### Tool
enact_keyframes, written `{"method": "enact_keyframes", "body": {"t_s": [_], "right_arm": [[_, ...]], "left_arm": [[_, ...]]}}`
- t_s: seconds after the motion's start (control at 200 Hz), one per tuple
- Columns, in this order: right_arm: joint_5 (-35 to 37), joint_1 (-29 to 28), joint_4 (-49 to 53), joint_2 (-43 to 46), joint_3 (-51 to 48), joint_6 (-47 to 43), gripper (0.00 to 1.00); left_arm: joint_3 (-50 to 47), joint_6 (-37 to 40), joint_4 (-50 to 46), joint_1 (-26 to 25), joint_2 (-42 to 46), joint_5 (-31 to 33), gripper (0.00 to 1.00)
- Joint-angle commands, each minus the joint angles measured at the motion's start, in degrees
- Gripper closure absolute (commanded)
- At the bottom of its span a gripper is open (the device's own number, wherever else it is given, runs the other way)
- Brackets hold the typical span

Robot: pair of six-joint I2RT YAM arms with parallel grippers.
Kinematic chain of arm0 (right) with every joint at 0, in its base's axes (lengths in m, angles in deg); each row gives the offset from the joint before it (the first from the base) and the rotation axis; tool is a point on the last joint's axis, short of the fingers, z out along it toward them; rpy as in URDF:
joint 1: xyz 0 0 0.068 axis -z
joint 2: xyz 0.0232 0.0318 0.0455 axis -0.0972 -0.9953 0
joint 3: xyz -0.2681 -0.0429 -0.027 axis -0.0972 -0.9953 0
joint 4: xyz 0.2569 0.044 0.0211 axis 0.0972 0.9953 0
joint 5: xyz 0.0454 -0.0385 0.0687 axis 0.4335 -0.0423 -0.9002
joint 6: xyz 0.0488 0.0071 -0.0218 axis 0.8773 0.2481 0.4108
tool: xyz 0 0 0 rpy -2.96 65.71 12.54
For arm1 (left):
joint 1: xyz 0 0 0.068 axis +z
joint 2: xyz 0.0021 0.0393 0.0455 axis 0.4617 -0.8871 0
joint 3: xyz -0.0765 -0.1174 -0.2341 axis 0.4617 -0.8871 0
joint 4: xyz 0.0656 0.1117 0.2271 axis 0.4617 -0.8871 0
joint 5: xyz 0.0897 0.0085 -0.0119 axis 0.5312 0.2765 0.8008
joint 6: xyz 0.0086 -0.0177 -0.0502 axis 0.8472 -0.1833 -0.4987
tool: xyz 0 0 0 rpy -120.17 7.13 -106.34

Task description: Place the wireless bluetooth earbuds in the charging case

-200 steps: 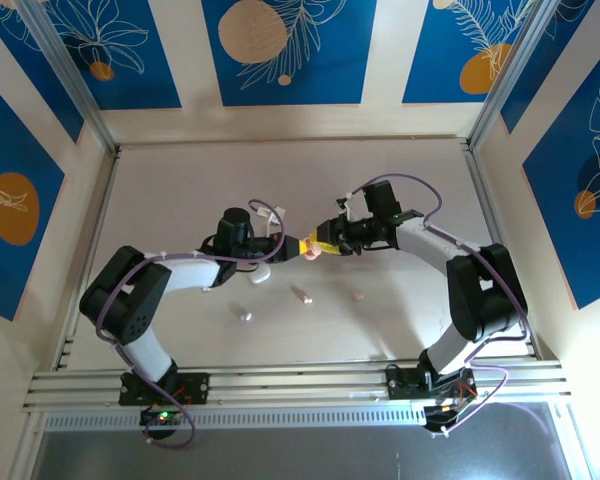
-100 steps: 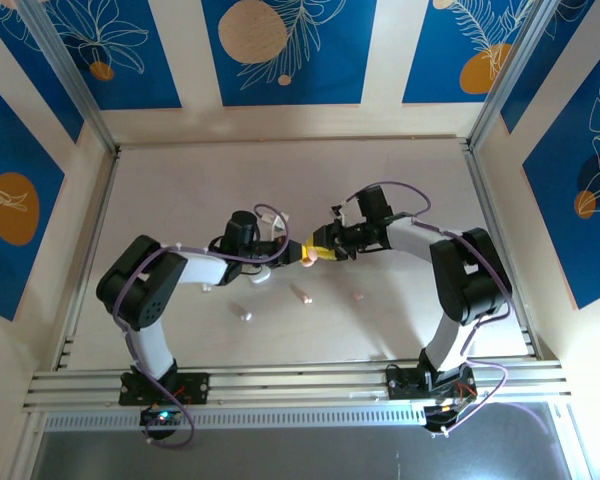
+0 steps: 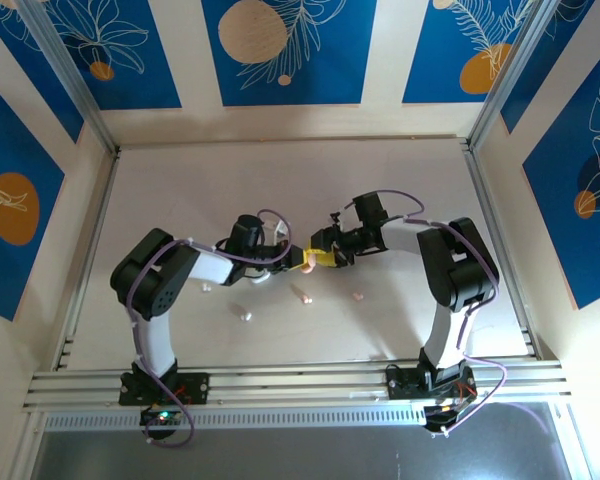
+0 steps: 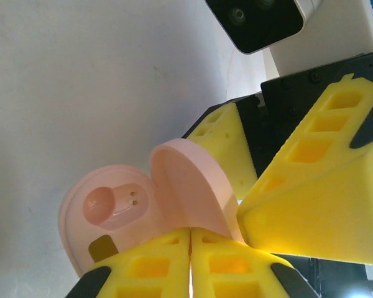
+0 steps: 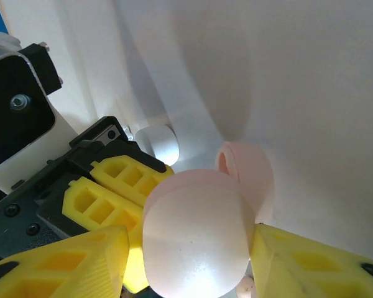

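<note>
pink charging case (image 3: pixel 308 262) | wide bare table (image 3: pixel 180 200) all round it; earbuds (image 3: pixel 300 294) just nearside | left gripper (image 4: pixel 191 233) pressed together, tips at case base | right gripper (image 5: pixel 189 234) open around raised lid (image 5: pixel 193 211)

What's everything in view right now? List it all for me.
pink charging case: 1, pale pink, open, mid-table between both grippers
white case: 1, white, on the table beside the left arm's wrist
pink earbuds: 2, pale pink, loose on the table, the second further right
white earbuds: 2, white, loose, left of the pink ones
table: 1, off-white
wall panels: blue, leaf print, around the table
left gripper: yellow fingers, shut on the case base
right gripper: yellow fingers, open around the case lid
</note>
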Motion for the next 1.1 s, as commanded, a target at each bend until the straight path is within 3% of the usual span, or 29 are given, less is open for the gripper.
{"method": "enact_keyframes", "body": {"t_s": [0.0,0.285,0.655,0.86,1.095], "right_arm": [[-1.17,-0.12,2.03,-0.88,0.71,-1.05,0.4],[3.67,0.06,7.73,0.23,2.26,-3.54,0.24],[9.51,0.15,12.94,5.09,2.19,-5.65,0.15],[16.96,-1.28,18.54,11.17,2.05,-8.14,0.12],[28.93,-5.82,24.03,16.45,2.12,-10.78,0.1]], "left_arm": [[2.16,0.0,0.23,-1.28,-0.83,0.01,0.92],[3.24,0.88,-2.1,-2.07,-1.19,0.27,0.9],[3.62,1.72,-3.56,-2.78,-0.05,0.4,0.89],[1.33,4.93,-6.91,-0.93,6.24,3.07,0.79],[-3.81,8.44,-10.99,5.46,17.93,6.42,0.62]]}}
